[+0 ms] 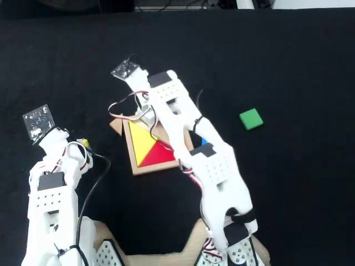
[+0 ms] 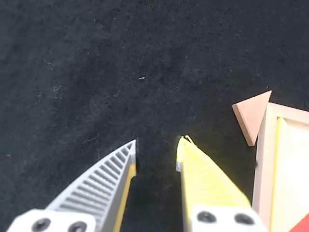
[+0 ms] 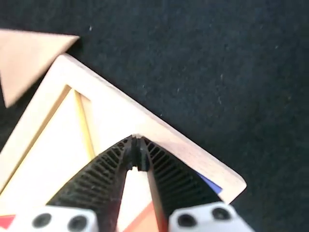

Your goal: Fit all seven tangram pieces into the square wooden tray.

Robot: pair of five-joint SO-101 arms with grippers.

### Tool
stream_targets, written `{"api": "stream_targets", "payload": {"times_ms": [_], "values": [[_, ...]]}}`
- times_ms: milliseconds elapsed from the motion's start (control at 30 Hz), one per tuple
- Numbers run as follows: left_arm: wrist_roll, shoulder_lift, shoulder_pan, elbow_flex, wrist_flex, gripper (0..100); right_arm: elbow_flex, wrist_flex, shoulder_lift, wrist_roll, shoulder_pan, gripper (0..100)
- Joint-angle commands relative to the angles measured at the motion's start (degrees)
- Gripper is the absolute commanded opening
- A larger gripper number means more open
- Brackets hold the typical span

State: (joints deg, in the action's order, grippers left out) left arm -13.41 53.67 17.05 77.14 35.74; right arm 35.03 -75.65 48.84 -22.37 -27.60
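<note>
Wooden tray (image 1: 152, 168) sits at the middle of the high view on the black table (image 1: 288, 61). A yellow triangle (image 1: 141, 143) and a red triangle (image 1: 161, 155) lie inside it, touching along one edge. A plain wood triangle (image 1: 116, 126) lies on the table just off the tray's upper-left corner. A blue piece (image 1: 204, 142) peeks out beside the tray's right side, partly under the right arm. A green square (image 1: 251, 118) lies well apart at centre right. The right pincer (image 3: 137, 147) is closed, tips together with nothing seen between them, above the tray just inside its rim. The left pincer (image 2: 157, 145) stands open and empty over bare table left of the tray.
</note>
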Motion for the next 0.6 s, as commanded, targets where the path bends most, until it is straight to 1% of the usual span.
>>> {"api": "stream_targets", "payload": {"times_ms": [0, 100, 267, 467, 567], "values": [[-0.35, 0.62, 0.31, -0.40, -0.97, 15, 9.10, -1.76, 1.45, 2.99, 3.52, 1.1], [-0.35, 0.53, -1.01, -0.40, -0.97, 15, 13.67, -4.75, 3.47, 3.60, 5.19, 1.1], [-0.35, 0.53, -1.01, -0.40, -0.97, 15, 18.15, -11.60, 5.32, 2.29, 1.58, 1.1], [-0.35, 0.53, -0.84, -0.40, -0.97, 15, 19.12, -11.25, 7.60, 1.41, -3.16, 1.1], [-0.35, 0.53, -0.84, -0.40, -0.97, 15, 19.12, -11.34, 8.92, 1.41, -3.87, 1.1]]}}
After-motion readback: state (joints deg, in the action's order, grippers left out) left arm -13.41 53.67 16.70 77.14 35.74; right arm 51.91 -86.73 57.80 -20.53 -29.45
